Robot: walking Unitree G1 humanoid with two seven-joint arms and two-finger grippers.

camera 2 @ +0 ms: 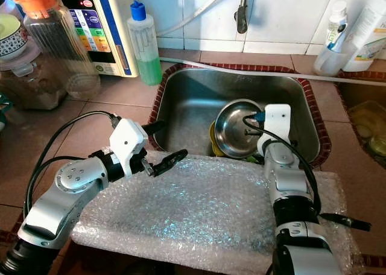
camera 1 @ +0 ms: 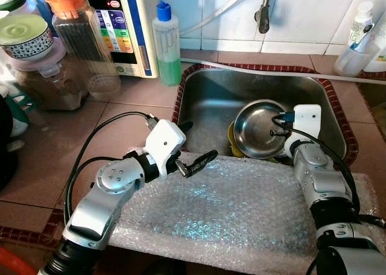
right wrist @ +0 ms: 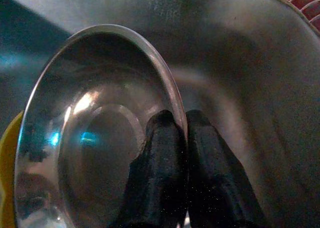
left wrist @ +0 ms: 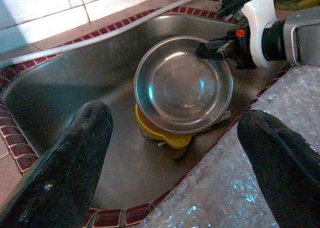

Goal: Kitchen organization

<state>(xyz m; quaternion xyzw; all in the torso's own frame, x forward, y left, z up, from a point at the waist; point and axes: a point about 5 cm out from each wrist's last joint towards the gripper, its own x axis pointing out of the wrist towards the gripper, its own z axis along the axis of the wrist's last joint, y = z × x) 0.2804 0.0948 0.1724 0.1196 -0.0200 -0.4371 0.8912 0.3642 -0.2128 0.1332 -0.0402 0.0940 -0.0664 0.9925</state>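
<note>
Our right gripper (right wrist: 181,133) pinches the steel plate (camera 1: 260,129)'s rim in the sink (camera 1: 208,97). We should lift straight up, clear of the yellow dish (left wrist: 160,133). Our left gripper (camera 1: 192,148) hovers spread near the bubble wrap (camera 1: 235,208).

Both arms are silver metal with rounded joint housings and black collars. Each wrist carries a white, boxy camera mount fed by looping black cables. The left claw (camera 1: 194,149) and right claw (right wrist: 182,138) have long, matte black, grainy fingers.
</note>
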